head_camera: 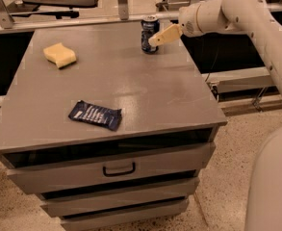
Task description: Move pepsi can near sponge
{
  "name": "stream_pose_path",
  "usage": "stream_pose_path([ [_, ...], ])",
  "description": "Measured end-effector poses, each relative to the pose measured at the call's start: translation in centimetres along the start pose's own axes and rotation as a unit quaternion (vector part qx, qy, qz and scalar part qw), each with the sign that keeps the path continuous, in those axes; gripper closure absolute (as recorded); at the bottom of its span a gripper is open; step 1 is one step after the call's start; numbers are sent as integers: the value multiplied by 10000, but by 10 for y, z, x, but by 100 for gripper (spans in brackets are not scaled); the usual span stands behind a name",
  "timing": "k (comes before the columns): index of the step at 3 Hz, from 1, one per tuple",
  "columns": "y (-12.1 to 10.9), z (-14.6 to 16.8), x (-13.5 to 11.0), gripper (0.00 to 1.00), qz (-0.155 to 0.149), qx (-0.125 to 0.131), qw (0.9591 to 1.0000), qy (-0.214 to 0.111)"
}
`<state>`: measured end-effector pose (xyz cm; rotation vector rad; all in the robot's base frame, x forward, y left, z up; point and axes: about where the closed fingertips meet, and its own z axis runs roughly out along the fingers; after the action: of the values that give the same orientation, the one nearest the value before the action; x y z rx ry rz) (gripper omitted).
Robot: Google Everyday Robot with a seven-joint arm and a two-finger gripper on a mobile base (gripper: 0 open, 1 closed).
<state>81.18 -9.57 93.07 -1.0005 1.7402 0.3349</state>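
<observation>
The pepsi can stands upright near the far edge of the grey cabinet top, right of centre. It is dark blue with a silver top. My gripper reaches in from the right on the white arm, and its tan tip overlaps the can's right side at mid height. I cannot tell whether it touches the can. The pale yellow sponge lies at the far left of the top, well apart from the can.
A flat dark blue snack packet lies toward the front left of the top. The cabinet has drawers below with a handle. A metal rail runs behind the far edge. Speckled floor lies to the right.
</observation>
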Motion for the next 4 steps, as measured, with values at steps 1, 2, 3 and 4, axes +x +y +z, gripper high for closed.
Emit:
stream_pose_path([
  [1, 5, 33, 1, 0, 329, -235, 9987, -320],
  [2, 9, 59, 5, 0, 599, -436, 9954, -600],
  [3, 13, 74, 5, 5, 752, -588, 9921, -810],
  [4, 16, 77, 0, 28, 750, -695, 9892, -1048],
])
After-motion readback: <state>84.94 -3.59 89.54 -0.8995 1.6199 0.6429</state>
